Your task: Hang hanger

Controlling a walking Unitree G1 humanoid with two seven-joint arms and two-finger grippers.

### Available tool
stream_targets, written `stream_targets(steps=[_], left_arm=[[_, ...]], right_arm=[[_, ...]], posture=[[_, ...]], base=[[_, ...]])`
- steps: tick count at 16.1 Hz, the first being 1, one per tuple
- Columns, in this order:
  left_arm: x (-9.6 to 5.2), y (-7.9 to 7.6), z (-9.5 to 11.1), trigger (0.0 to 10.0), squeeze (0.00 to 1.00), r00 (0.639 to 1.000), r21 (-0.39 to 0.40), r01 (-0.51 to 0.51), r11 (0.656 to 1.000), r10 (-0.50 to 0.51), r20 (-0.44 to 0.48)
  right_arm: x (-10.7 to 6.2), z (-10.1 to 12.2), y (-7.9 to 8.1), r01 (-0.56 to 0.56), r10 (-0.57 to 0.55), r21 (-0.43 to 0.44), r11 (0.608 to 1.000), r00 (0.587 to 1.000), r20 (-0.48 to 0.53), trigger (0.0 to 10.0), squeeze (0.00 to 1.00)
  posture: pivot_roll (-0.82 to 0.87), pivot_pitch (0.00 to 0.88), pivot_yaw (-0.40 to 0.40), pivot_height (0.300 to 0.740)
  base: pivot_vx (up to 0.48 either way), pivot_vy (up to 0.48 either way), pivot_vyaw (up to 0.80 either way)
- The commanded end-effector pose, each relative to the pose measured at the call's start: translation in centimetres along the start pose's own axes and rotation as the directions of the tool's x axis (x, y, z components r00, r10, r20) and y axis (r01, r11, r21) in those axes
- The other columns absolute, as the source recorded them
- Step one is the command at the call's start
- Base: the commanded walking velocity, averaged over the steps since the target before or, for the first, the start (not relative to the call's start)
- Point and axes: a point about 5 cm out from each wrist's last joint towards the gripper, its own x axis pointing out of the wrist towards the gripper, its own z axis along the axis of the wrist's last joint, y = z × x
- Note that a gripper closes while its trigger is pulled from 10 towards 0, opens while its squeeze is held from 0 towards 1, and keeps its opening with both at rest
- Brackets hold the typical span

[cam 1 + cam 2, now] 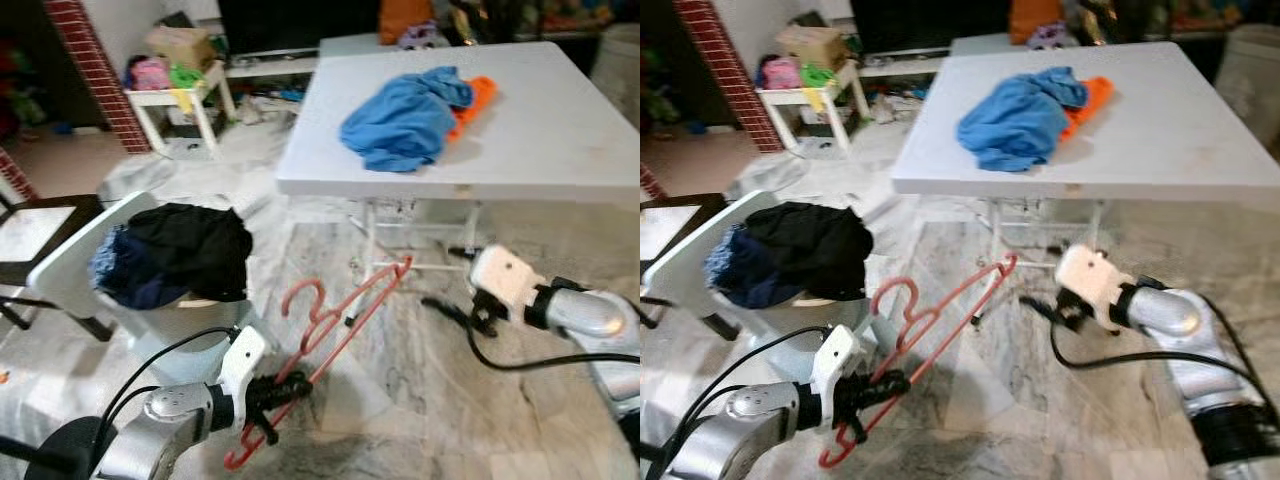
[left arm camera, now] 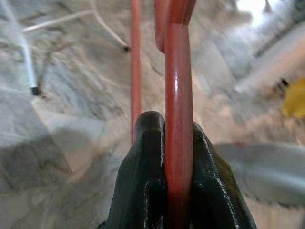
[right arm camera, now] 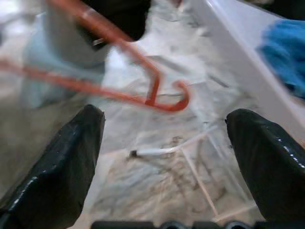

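A red plastic hanger (image 1: 345,315) slants over the marble floor, with its hook (image 1: 300,298) pointing up and left. My left gripper (image 1: 278,392), low at the left, is shut on the hanger's upper, sloping bar. The left wrist view shows the red bar (image 2: 177,71) pinched between both black fingers (image 2: 143,157). My right gripper (image 1: 458,312) hovers open to the right of the hanger, just below the table's front edge and apart from it. In the right wrist view its fingers (image 3: 71,148) spread wide, with the hanger (image 3: 157,98) ahead of them.
A white folding table (image 1: 540,150) carries a blue cloth (image 1: 405,115) and an orange cloth (image 1: 478,98). Its legs (image 1: 370,240) stand behind the hanger. At the left, a white chair (image 1: 70,255) holds dark clothes (image 1: 185,250). A small white side table (image 1: 190,95) stands at the back left.
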Motion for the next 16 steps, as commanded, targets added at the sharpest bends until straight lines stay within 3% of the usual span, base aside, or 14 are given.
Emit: stream_targets(steps=[1,2,3,5,6,7,9,11,16], left_arm=[[0.0,-0.4,0.4,10.0,0.00,0.999,0.041,0.042,0.998,-0.042,-0.013],[0.0,-0.7,0.2,10.0,0.00,0.995,0.079,0.088,0.993,-0.084,-0.056],[0.0,-0.7,0.2,10.0,0.00,0.995,0.079,0.088,0.993,-0.084,-0.056],[0.4,-1.2,0.3,10.0,0.00,0.984,0.107,0.160,0.981,-0.150,-0.097],[0.5,-1.1,0.4,10.0,0.00,0.984,0.112,0.162,0.980,-0.151,-0.100],[0.6,-1.0,0.5,10.0,0.00,0.984,0.117,0.160,0.980,-0.148,-0.102],[0.6,-0.9,0.6,10.0,0.00,0.980,0.139,0.175,0.975,-0.159,-0.118],[0.6,-0.8,0.7,10.0,0.00,0.979,0.150,0.180,0.972,-0.162,-0.124],[0.8,-0.7,0.7,10.0,0.00,0.978,0.157,0.182,0.971,-0.163,-0.128]], right_arm=[[0.3,0.6,0.1,-0.074,0.074,-0.057,0.996,0.997,0.001,10.0,0.00],[0.5,1.2,-0.2,-0.190,0.187,-0.129,0.973,0.982,-0.038,10.0,0.00],[0.5,1.2,-0.2,-0.190,0.187,-0.129,0.973,0.982,-0.038,10.0,0.00],[1.1,2.5,-1.0,-0.277,0.272,-0.223,0.935,0.961,-0.053,10.0,0.00],[1.3,2.8,-0.9,-0.301,0.298,-0.234,0.924,0.953,-0.051,8.5,0.00],[1.4,3.0,-0.7,-0.331,0.327,-0.243,0.912,0.943,-0.060,4.6,0.00],[1.3,2.9,-0.1,-0.433,0.427,-0.252,0.865,0.901,-0.084,0.0,0.00],[1.0,2.7,0.5,-0.520,0.505,-0.247,0.818,0.854,-0.127,0.0,0.00],[1.3,2.3,0.5,-0.539,0.512,-0.269,0.798,0.842,-0.171,0.0,0.00]], posture=[[-0.13,0.000,0.131,0.740],[-0.12,0.000,0.140,0.740],[-0.12,0.000,0.140,0.740],[-0.12,0.000,0.146,0.740],[-0.12,0.000,0.146,0.740],[-0.12,0.000,0.149,0.740],[-0.12,0.000,0.150,0.740],[-0.13,0.000,0.152,0.740],[-0.13,0.000,0.152,0.740]], base=[[0.000,0.000,0.00],[0.000,0.000,0.00],[0.000,0.000,0.00],[0.000,0.000,0.00],[0.000,0.000,0.00],[0.000,0.000,0.00],[0.000,0.000,0.00],[0.000,0.000,0.00],[0.000,0.000,0.00]])
